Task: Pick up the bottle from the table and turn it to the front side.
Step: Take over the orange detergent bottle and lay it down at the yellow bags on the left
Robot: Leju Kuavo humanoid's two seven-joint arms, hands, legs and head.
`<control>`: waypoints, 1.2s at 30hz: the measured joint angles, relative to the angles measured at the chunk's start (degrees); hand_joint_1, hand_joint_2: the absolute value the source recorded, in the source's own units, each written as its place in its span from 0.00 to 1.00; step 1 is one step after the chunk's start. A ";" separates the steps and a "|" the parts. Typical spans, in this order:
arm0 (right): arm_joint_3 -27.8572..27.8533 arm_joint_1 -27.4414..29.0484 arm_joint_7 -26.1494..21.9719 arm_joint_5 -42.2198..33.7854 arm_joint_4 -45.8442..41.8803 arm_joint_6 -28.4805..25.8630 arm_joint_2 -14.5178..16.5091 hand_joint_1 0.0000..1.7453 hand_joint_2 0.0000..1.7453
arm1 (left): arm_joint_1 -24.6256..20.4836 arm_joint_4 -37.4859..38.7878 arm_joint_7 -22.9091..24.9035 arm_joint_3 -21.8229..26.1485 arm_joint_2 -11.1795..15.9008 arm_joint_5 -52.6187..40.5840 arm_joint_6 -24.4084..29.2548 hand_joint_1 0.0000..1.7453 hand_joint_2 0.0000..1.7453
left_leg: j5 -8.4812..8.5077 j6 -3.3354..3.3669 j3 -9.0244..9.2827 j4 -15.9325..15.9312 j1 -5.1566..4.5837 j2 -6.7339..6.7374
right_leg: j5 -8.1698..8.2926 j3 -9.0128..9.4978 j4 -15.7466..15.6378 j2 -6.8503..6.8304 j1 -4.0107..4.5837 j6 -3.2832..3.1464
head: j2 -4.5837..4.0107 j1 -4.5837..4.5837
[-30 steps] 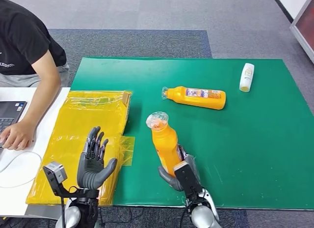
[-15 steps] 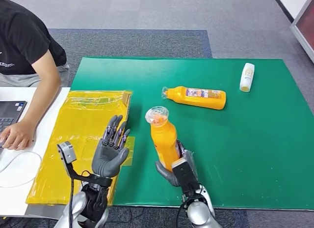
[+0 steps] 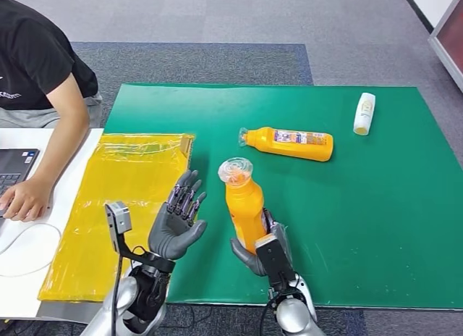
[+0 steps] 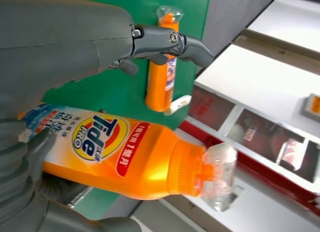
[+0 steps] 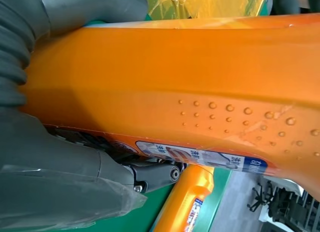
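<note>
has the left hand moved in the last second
Yes. In the head view the open left hand has shifted right, off the yellow bag and onto the green mat, toward the orange bottle held upright by the right hand.

Glossy plastic bottle (image 3: 244,209) — matt green mat (image 3: 382,206)

Office or lab test space. Grey carpet tile floor (image 3: 218,17) with a darker blue-grey section. Green mat (image 3: 328,227) laid flat as a work surface, a yellow plastic bag (image 3: 125,184) at its edge. White desk (image 3: 32,256) beside it with a laptop (image 3: 14,169); a seated person (image 3: 38,68) rests a hand there. Red-framed panel (image 3: 451,32) at the far side.
</note>
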 joint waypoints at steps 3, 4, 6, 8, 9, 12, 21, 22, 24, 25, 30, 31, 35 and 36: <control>-0.02 -0.03 0.00 0.08 0.01 -0.08 -0.01 1.00 1.00 | -0.65 0.62 0.69 -0.90 0.27 -0.82 0.04 0.00 1.00 | 0.00 0.00 0.00 0.00 0.00 0.00 | 0.00 0.00 0.00 0.00 0.00 0.00 | 0.00 0.00; -0.02 -0.04 0.00 0.05 0.01 -0.07 -0.02 1.00 1.00 | -0.84 0.81 0.86 -1.23 0.35 -1.07 -0.04 0.00 1.00 | 0.00 0.00 -0.01 0.00 0.00 0.00 | 0.00 0.00 0.00 0.00 0.00 0.00 | 0.00 0.00; -0.02 -0.06 -0.04 -0.07 0.01 -0.04 -0.02 1.00 1.00 | -1.24 1.12 1.24 -1.91 0.61 -1.82 -0.30 0.00 1.00 | 0.00 0.00 -0.01 0.00 0.00 0.00 | 0.00 0.00 0.00 0.00 0.00 0.00 | 0.00 0.00; -0.01 -0.07 -0.22 -0.17 0.03 -0.04 -0.02 1.00 1.00 | -1.75 1.40 1.66 -2.59 1.00 -2.84 -0.46 0.00 1.00 | 0.00 0.00 -0.01 0.00 0.00 0.00 | 0.00 0.00 0.00 0.00 0.00 0.00 | 0.00 0.00; 0.00 -0.07 -0.35 -0.19 0.05 -0.04 -0.02 1.00 1.00 | -2.03 1.53 1.96 -2.89 1.20 -3.41 -0.49 0.00 1.00 | 0.00 0.00 -0.01 0.00 0.00 0.00 | 0.00 0.00 0.00 0.00 0.00 0.00 | 0.00 0.00; 0.06 -0.07 -0.67 -0.20 0.15 -0.10 -0.02 1.00 1.00 | -2.91 1.94 2.86 -3.76 1.74 -4.81 -0.51 0.00 1.00 | 0.00 0.00 -0.01 0.00 0.00 0.00 | 0.00 -0.01 0.00 0.00 0.00 0.00 | 0.00 0.00; 0.66 -0.08 -0.98 -0.67 0.27 -0.31 -0.02 1.00 1.00 | -4.45 3.20 3.32 -5.25 2.41 -5.38 -0.56 0.00 0.75 | 0.00 0.00 -0.01 0.00 0.00 0.00 | 0.00 0.00 0.01 0.00 0.00 0.00 | 0.00 0.01; 0.73 -0.09 -1.01 -0.67 0.28 -0.31 -0.02 1.00 1.00 | -4.57 3.31 3.31 -5.34 2.46 -5.39 -0.51 0.00 0.50 | 0.00 0.00 -0.01 0.00 0.00 0.00 | 0.00 -0.01 0.01 0.00 0.00 0.00 | 0.00 0.00; 0.87 -0.08 -1.05 -0.67 0.32 -0.34 -0.02 1.00 1.00 | -4.77 3.49 3.28 -5.44 2.52 -5.39 -0.31 0.00 0.00 | 0.00 0.00 -0.01 0.01 0.00 0.00 | 0.00 -0.01 0.01 0.00 0.00 0.00 | 0.00 0.00; 0.91 -0.07 -1.07 -0.69 0.35 -0.39 -0.02 1.00 1.00 | -4.81 3.54 3.26 -5.45 2.52 -5.37 -0.16 0.00 0.00 | 0.00 0.00 -0.01 0.01 0.00 0.00 | 0.00 -0.01 0.01 0.00 0.00 0.00 | 0.00 0.00; 0.99 -0.08 -1.37 -1.34 0.86 -0.54 -0.03 1.00 1.00 | -4.89 3.72 3.26 -5.56 2.50 -5.33 0.32 0.00 0.00 | 0.00 0.00 -0.01 0.01 0.00 0.00 | 0.00 -0.02 0.01 0.00 0.00 0.00 | 0.00 0.01; 1.03 -0.08 -1.57 -1.59 1.03 -0.53 -0.04 1.00 1.00 | -4.94 3.80 3.26 -5.65 2.50 -5.36 0.40 0.00 0.00 | 0.00 0.00 -0.02 0.01 0.00 0.00 | 0.00 -0.02 0.01 0.00 0.00 0.00 | 0.00 0.01; 1.50 -0.08 -2.33 -2.14 1.50 -0.53 -0.07 1.00 1.00 | -5.13 3.99 3.23 -6.02 2.48 -5.65 0.82 0.00 0.00 | 0.00 0.00 -0.02 0.01 0.00 0.00 | 0.00 -0.02 0.01 0.00 0.00 0.00 | 0.00 0.01; 1.67 -0.08 -2.57 -2.25 1.55 -0.51 -0.08 1.00 1.00 | -5.16 4.01 3.07 -6.08 2.46 -5.60 0.91 0.00 0.00 | 0.00 0.00 -0.02 0.01 0.00 0.00 | 0.00 -0.02 0.01 0.00 0.00 0.00 | 0.00 0.00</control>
